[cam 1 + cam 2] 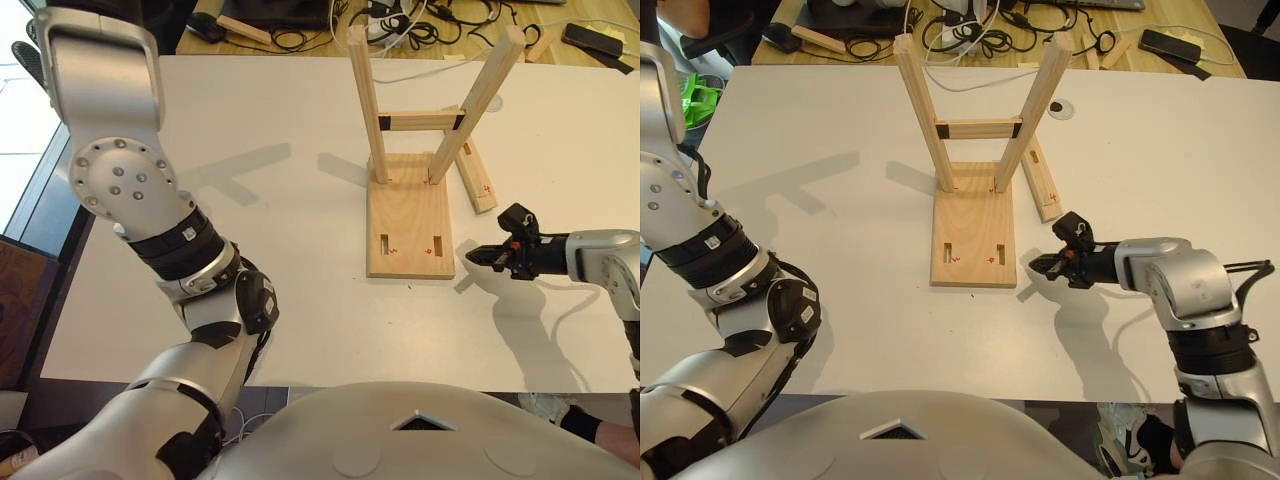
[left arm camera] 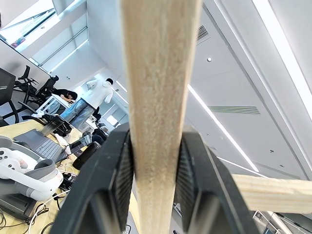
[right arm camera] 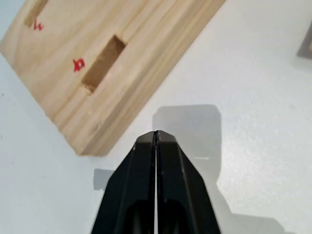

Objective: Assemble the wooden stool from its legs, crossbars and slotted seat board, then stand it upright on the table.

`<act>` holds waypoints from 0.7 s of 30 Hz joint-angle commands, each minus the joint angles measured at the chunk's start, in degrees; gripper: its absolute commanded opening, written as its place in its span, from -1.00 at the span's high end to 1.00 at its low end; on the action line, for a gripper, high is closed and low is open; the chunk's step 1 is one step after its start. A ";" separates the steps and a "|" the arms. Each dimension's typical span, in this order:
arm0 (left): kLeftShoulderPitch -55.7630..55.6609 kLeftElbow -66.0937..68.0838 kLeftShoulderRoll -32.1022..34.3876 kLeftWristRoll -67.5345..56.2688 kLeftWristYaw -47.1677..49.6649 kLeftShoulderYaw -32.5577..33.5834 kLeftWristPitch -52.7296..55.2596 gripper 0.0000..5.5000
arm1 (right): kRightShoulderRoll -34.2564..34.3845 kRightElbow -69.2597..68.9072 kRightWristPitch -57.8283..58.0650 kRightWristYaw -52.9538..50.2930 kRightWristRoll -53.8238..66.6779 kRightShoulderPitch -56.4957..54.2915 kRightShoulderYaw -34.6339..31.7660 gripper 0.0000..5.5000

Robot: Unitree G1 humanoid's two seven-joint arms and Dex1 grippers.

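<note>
Left eye view: mid-frame, two legs (image 1: pixel 367 100) and crossbar (image 1: pixel 420 122) stand in the seat board (image 1: pixel 410 215); two slots (image 1: pixel 386 243) are empty. Left gripper (image 2: pixel 156 161) squeezes another leg (image 2: pixel 158 73); right gripper (image 1: pixel 476 257) is pinched together, empty.

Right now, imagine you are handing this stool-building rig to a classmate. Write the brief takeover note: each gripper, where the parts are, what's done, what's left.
Left gripper: fingers shut on a wooden piece, raised in the air.
Right gripper: fingers shut, empty, just off the near right corner of the seat board.
Parts: the seat board lies flat on the table. Two legs stand in its far slots, joined by a crossbar. A loose wooden bar lies to the board's right.
Done: first leg pair seated.
Left: fill the two empty near slots, then stand the stool upright.
</note>
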 commanded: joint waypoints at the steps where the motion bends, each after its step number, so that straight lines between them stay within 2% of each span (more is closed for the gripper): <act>1: -0.01 0.28 1.17 0.22 0.73 -0.36 0.04 0.62 | 6.29 -2.11 11.69 -5.46 2.41 -4.96 -1.12 1.00; 6: 0.92 0.15 1.59 -0.88 0.92 0.07 0.24 0.62 | 14.68 -3.75 20.51 -10.73 3.76 -7.85 -1.86 1.00; 11: 1.51 0.03 2.20 -1.74 0.89 -0.14 1.02 0.62 | 21.95 0.00 17.43 -16.74 1.12 -11.30 -0.28 1.00; 21: 4.85 -0.03 6.85 2.01 -4.94 -6.01 5.73 0.62 | 25.45 2.76 12.92 -22.43 -1.37 -13.15 0.11 1.00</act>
